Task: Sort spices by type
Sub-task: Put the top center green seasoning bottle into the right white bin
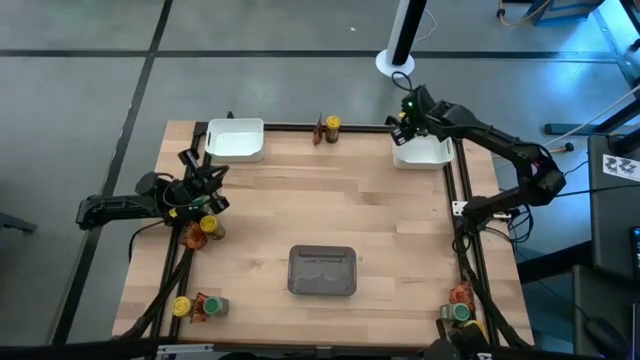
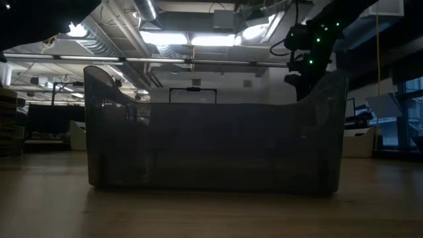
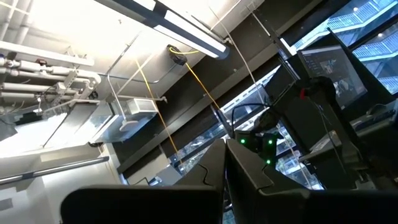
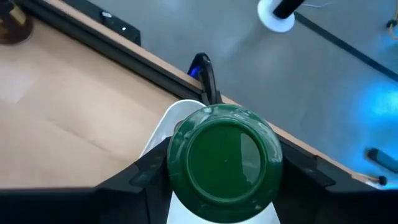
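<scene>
My right gripper [image 1: 405,124] hangs over the far-right white tray [image 1: 432,155], shut on a green-lidded jar [image 4: 225,158]. My left gripper [image 1: 205,186] waits shut at the table's left edge, pointing up, touching nothing. Other spices stand on the table: a yellow-lidded jar [image 1: 332,125] with a reddish packet [image 1: 318,131] at the far edge, a yellow-lidded jar [image 1: 210,225] with a packet [image 1: 190,236] at the left, a yellow-lidded jar [image 1: 182,307] and a green-lidded one [image 1: 211,305] near left, and a green-lidded jar [image 1: 460,313] with a packet [image 1: 460,293] near right. My right gripper pinches the jar between its two fingers [image 4: 144,171], one on each opposite side of the jar just under the green lid's rim [image 4: 175,163]. The fingers slant downward from above. The lid faces back toward the wrist. The jar is lifted clear, over the white tray [image 4: 179,119].
A second white tray [image 1: 235,140] sits at the far left. A grey tray [image 1: 322,271] lies near the table's middle front and fills the low view [image 2: 211,145]. A dark frame rail [image 4: 93,37] runs along the table's far edge.
</scene>
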{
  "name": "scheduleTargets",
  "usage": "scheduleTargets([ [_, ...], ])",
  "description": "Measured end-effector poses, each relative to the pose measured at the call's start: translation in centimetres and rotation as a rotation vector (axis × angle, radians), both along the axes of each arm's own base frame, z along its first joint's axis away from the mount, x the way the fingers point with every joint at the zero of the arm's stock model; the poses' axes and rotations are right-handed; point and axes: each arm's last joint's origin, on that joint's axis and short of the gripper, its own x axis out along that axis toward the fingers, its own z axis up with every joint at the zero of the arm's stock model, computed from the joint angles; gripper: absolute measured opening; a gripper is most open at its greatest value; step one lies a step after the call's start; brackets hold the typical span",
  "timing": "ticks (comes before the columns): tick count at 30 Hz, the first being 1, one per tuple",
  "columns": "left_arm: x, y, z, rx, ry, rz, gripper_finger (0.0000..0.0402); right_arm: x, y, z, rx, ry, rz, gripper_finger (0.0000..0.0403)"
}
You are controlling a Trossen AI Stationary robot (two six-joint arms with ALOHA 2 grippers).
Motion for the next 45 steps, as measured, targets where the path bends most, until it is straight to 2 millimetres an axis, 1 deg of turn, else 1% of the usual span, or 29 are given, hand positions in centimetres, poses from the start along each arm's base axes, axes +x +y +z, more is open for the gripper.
scheduleTargets([
  [16, 0.0, 0.0, 0.0, 0.0, -0.004, 0.0, 0.0004, -0.2, 0.4, -4.3, 0.011, -0.077, -0.048, 0.0212],
  [26, 0.0, 0.0, 0.0, 0.0, -0.004, -0.001, 0.0004, -0.4, 0.6, -5.5, 0.008, -0.08, -0.047, 0.0217],
  [31, 0.0, 0.0, 0.0, 0.0, -0.004, 0.0, 0.0004, -0.6, 0.8, -6.5, 0.013, -0.075, -0.047, 0.0212],
  [34, 0.0, 0.0, 0.0, 0.0, -0.004, 0.0, 0.0004, -0.7, 0.9, -7.0, 0.007, -0.081, -0.047, 0.0218],
  [45, 0.0, 0.0, 0.0, 0.0, -0.005, -0.001, 0.0004, -0.8, 1.0, -7.2, 0.005, -0.068, -0.032, 0.0227],
])
